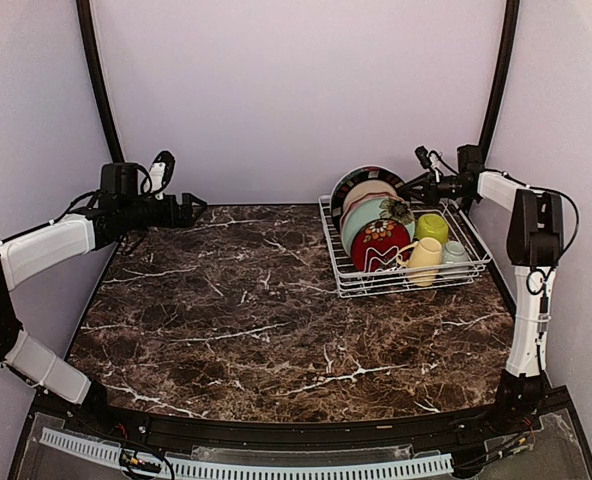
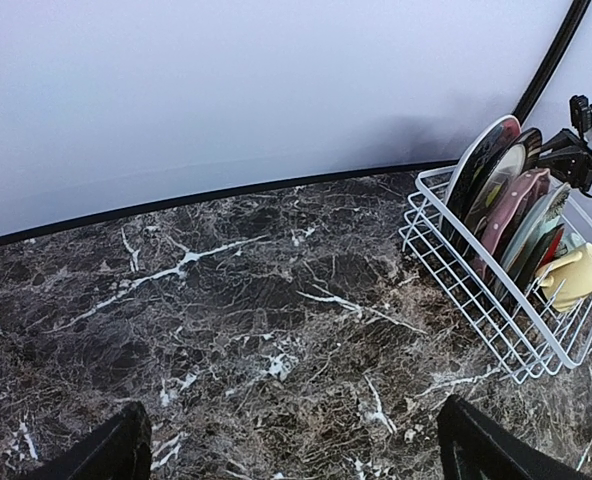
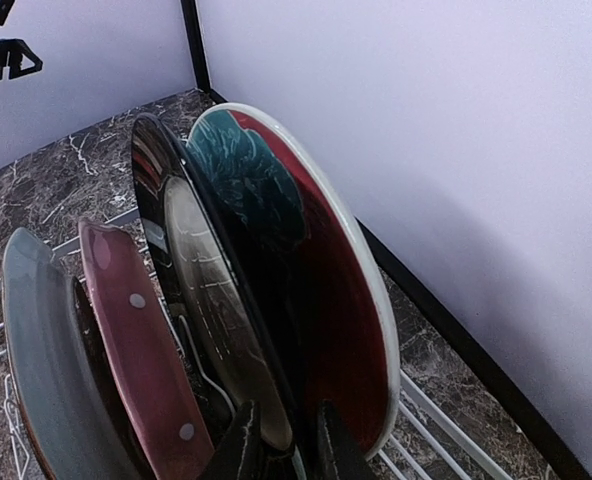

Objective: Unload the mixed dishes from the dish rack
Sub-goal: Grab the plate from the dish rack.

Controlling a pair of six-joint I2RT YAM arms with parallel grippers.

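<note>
Right gripper (image 3: 286, 455): lowered onto the upright plates at the wall end of the rack. Its fingers (image 3: 241, 450) are drawn in narrow, one on each side of a plate rim. Whether they press on it cannot be told.
Black-rimmed plate (image 3: 216, 310): cream centre, standing on edge, its rim between the right gripper's fingers.
Red plate with teal flower (image 3: 316, 290): upright, just beside the fingers on the wall side, against the black-rimmed plate.
Pink plate (image 3: 136, 340): upright, next in the row on the fingers' other side.
Pale teal plate (image 3: 46, 350): upright, one place further from the fingers.
Red floral plate (image 1: 379, 243): last in the row, furthest from the right gripper.
Dish rack (image 1: 406, 285): white wire, below the right gripper, holding every dish.
Lime-green bowl (image 1: 433, 227), pale yellow mug (image 1: 424, 260), pale blue cup (image 1: 456, 258): in the rack beside the plate row, below the right gripper.
Table (image 1: 256, 320): dark marble.
Left gripper (image 2: 296, 455): fingers spread wide, nothing between them, above the table's far left corner, well apart from the rack.
</note>
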